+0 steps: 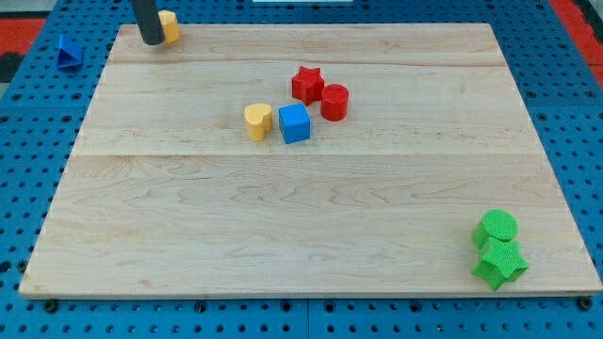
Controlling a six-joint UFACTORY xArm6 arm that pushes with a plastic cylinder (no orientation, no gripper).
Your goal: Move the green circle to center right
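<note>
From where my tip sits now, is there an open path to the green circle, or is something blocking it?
Probably yes. My tip is at the board's top left, beside a yellow block; the green circle sits bottom right, touching the green star. A diagonal run would meet the middle cluster, e.g. the blue cube; skirting it looks feasible.

My tip [151, 42] touches a yellow block [170, 25], well apart from the green circle [497, 227]
</note>
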